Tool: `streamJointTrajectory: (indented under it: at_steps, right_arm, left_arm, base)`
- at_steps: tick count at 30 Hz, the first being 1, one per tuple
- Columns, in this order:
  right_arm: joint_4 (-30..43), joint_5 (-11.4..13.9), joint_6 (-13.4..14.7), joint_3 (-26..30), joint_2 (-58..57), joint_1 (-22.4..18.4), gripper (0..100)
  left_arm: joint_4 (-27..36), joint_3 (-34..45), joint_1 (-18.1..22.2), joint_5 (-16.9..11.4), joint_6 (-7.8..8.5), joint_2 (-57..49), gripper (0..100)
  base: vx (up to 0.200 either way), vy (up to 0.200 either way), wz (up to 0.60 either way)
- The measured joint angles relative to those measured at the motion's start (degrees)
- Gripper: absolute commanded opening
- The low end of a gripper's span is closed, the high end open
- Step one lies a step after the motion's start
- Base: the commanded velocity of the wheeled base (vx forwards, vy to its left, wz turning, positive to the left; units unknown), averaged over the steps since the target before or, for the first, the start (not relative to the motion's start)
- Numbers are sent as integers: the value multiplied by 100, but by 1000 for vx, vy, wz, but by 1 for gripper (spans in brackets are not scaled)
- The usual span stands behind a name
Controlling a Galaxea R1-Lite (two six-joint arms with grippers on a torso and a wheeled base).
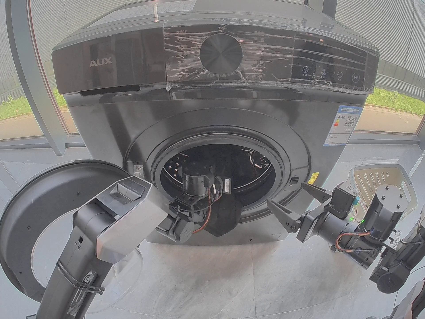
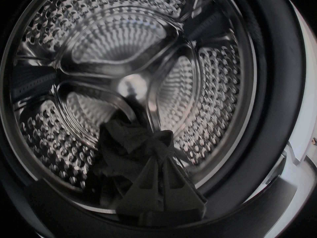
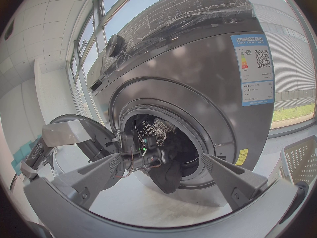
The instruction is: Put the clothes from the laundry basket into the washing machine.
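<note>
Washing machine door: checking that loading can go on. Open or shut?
Open. The door stands swung out left of the washing machine, and the left gripper holds a dark garment in the drum.

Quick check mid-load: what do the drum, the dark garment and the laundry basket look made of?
Drum: polished metal, probably stainless steel, going by its mirror-like glints and embossed, perforated pattern.
Dark garment: soft matte fabric that folds and crumples; the fibre cannot be told.
Laundry basket: apparently pale moulded plastic, with a matte wall and regular rows of small holes.
</note>
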Motion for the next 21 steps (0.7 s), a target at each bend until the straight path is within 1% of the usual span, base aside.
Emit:
streamJointTrajectory:
  at_steps: [6,12,15,18,19,21]
  right_arm:
    - [0,0,0,27,-2,15,100]
    - [5,0,0,41,-5,21,100]
    - [5,0,0,46,-2,23,100]
    - [5,-2,0,46,0,23,100]
    - [5,-2,0,46,2,23,100]
    - [5,-2,0,49,2,23,100]
  left_arm:
    - [-9,-1039,218,213,29,258,0]
    - [161,-1929,369,268,35,544,0]
    - [262,-2175,414,279,40,656,0]
    - [282,-2210,433,285,43,733,0]
    - [273,-2213,439,285,44,756,100]
    - [257,-2213,439,285,22,783,100]
  base:
    - [0,0,0]
    - [0,0,0]
    - [0,0,0]
    - [0,0,0]
    - [0,0,0]
    - [0,0,0]
